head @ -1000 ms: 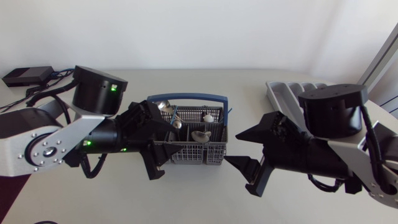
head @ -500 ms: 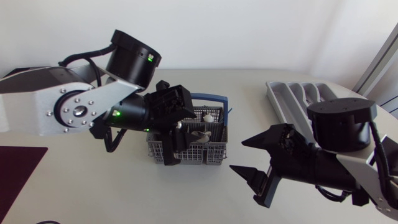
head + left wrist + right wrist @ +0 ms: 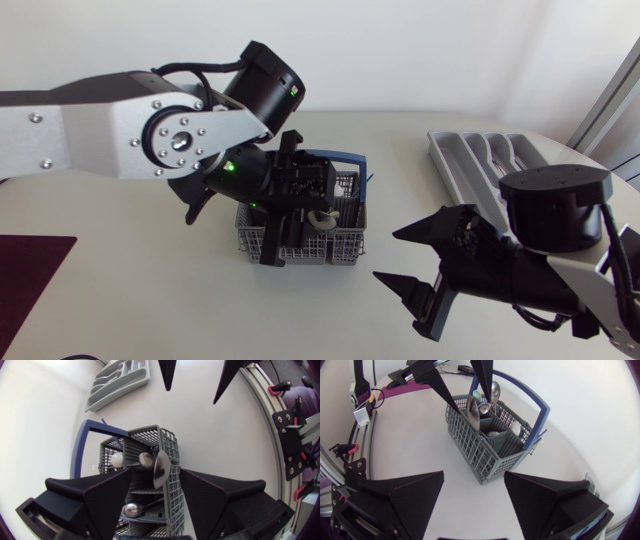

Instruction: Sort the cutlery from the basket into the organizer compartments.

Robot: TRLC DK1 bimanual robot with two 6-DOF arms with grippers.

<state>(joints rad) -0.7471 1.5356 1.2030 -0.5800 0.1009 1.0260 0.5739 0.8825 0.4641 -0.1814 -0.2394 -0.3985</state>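
A grey wire cutlery basket (image 3: 310, 245) with a blue handle stands mid-table and holds several metal spoons (image 3: 322, 218). My left gripper (image 3: 283, 205) hangs open right above it, fingers straddling the basket's near compartments; in the left wrist view the spoons (image 3: 160, 467) lie between the open left gripper (image 3: 156, 480) fingers, untouched. My right gripper (image 3: 388, 255) is open to the right of the basket and holds nothing. From the right wrist view, the basket (image 3: 485, 450) is ahead of the right gripper (image 3: 474, 480). The grey organizer (image 3: 480, 155) lies at the back right.
A dark red mat (image 3: 30, 262) lies at the table's front left edge. Bare tabletop runs between the basket and the organizer (image 3: 117, 382). My right arm's bulky wrist (image 3: 555, 205) stands just in front of the organizer.
My left arm has swung up and rightward, bringing its gripper from beside the basket to over it. My right gripper has drawn back slightly to the right and spread wider.
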